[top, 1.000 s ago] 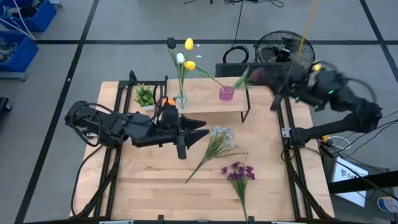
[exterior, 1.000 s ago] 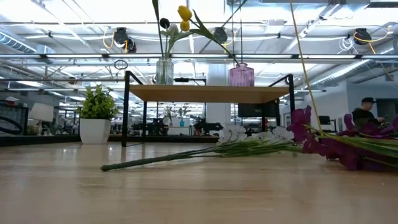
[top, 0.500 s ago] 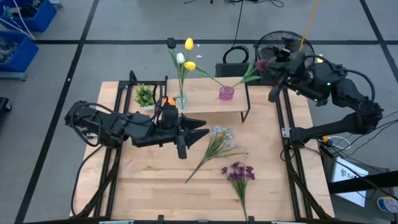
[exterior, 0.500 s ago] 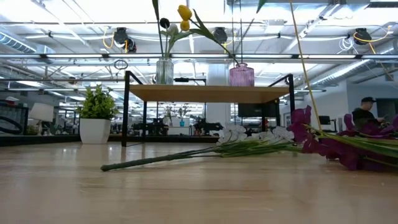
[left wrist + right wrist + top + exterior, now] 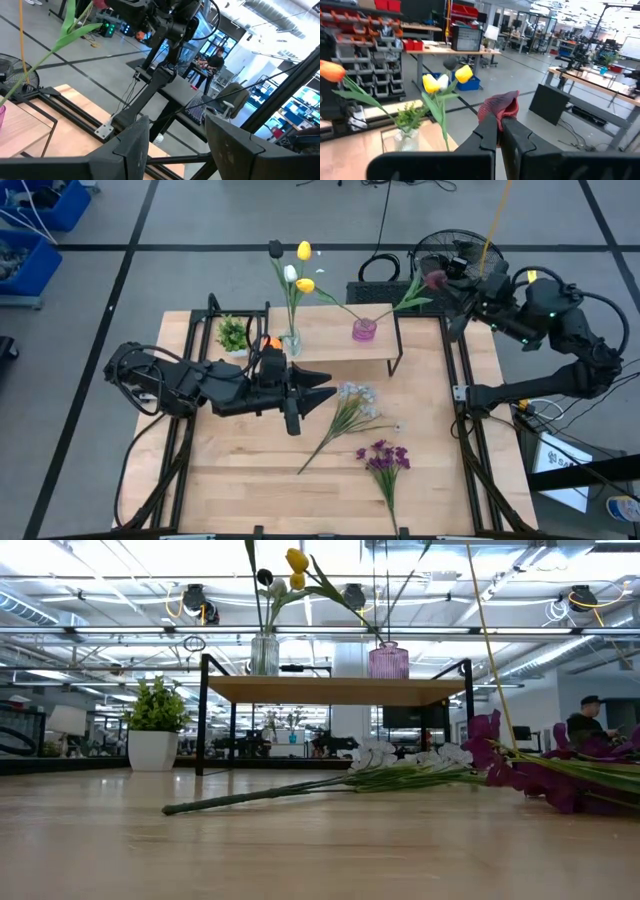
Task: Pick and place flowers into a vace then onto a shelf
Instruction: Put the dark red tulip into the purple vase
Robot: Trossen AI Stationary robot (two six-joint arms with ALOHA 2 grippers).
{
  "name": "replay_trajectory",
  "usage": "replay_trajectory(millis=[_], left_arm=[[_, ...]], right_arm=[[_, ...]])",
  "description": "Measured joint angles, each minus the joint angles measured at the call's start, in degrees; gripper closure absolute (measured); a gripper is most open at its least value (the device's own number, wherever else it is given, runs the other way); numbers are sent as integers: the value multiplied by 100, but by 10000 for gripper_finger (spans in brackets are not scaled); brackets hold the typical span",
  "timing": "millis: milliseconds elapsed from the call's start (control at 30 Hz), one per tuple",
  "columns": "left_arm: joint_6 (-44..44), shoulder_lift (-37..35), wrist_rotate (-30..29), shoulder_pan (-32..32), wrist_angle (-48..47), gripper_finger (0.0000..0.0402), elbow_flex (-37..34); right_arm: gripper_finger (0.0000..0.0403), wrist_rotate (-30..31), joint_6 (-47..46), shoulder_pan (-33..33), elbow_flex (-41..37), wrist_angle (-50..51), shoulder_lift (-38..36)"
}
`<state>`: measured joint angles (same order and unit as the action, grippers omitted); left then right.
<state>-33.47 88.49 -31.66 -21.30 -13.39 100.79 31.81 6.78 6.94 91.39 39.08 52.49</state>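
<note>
The shelf [image 5: 330, 335] is taken as the landmark; it stands at the far side of the table [image 5: 250, 480]. On its board a clear vase [image 5: 291, 340] with yellow, white and dark tulips [image 5: 297, 265] is set toward the left end, and a pink vase [image 5: 364, 330] toward the right end. A red tulip [image 5: 433, 279] is clenched near its bloom by the right gripper [image 5: 460, 288], which is held above and beyond the shelf's right end; its green stem slants down to the pink vase. In the right wrist view the fingers [image 5: 487, 135] are seen pressed together just below the red bloom [image 5: 499, 105].

The left gripper [image 5: 318, 390] is held just in front of the shelf's left half, its fingers [image 5: 131, 142] spread and grasping nothing.

In front of the shelf, a pale blossom spray [image 5: 345, 412] and a purple spray [image 5: 384, 460] lie flat on the table. A small potted plant [image 5: 233, 334] stands beside the shelf's left end.

No writing or brand can be read.
</note>
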Motion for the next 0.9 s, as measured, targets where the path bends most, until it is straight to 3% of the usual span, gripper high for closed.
replay_trajectory(millis=[733,900], left_arm=[[-46,0,-4,0,-4,204,0],[-46,0,-4,0,-4,204,0]], right_arm=[[403,179,458,0,0,-93,-164],[402,569,496,-1,0,13,-188]])
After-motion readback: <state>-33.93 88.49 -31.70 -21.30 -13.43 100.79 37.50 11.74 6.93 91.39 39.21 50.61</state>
